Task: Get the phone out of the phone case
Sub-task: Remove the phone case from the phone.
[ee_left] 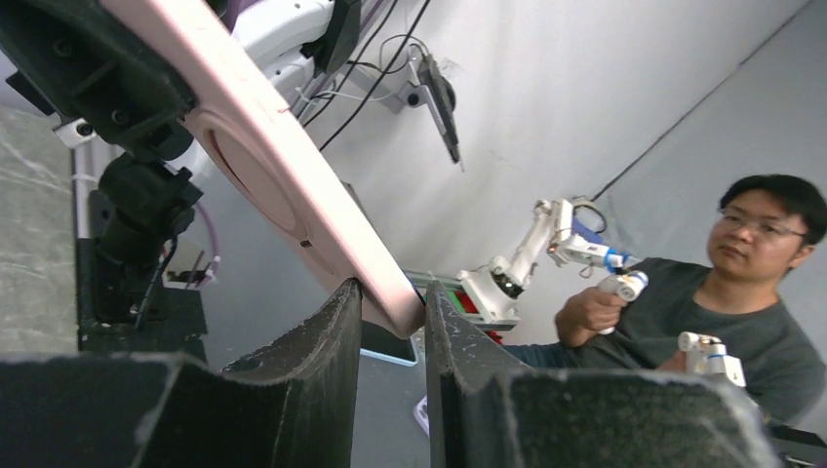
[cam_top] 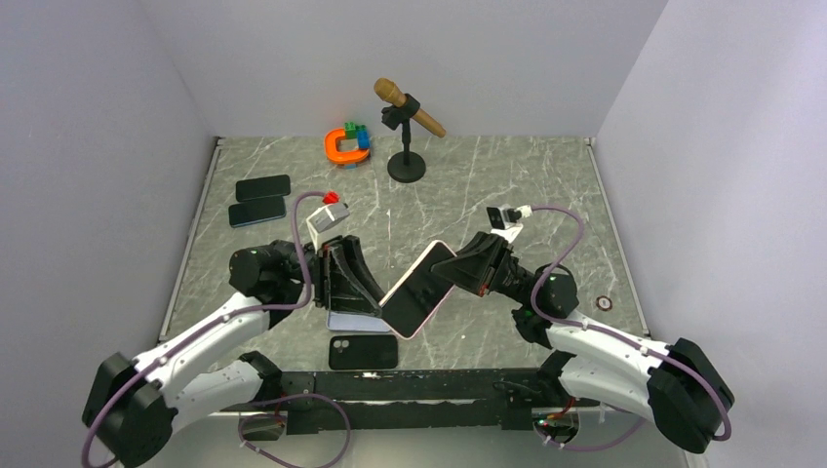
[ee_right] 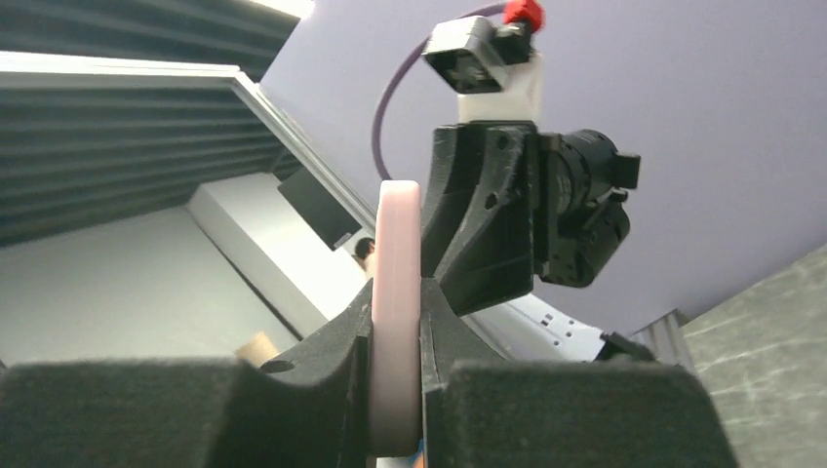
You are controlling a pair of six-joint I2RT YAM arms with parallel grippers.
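Observation:
A phone in a pale pink case (cam_top: pixel 417 290) is held tilted in the air above the table's near middle, dark screen up. My right gripper (cam_top: pixel 456 268) is shut on its upper right end; the pink edge (ee_right: pixel 395 312) stands clamped between both fingers. My left gripper (cam_top: pixel 375 304) is at its lower left corner; in the left wrist view the rounded pink corner (ee_left: pixel 395 302) sits between the fingertips (ee_left: pixel 343 312), touching them. The case is on the phone.
A black phone (cam_top: pixel 363 352) lies at the near edge and a pale case or phone (cam_top: pixel 343 323) under the left gripper. Two dark phones (cam_top: pixel 261 199) lie far left. An orange clamp with toy blocks (cam_top: pixel 348 144) and a microphone on a stand (cam_top: pixel 407 117) stand at the back.

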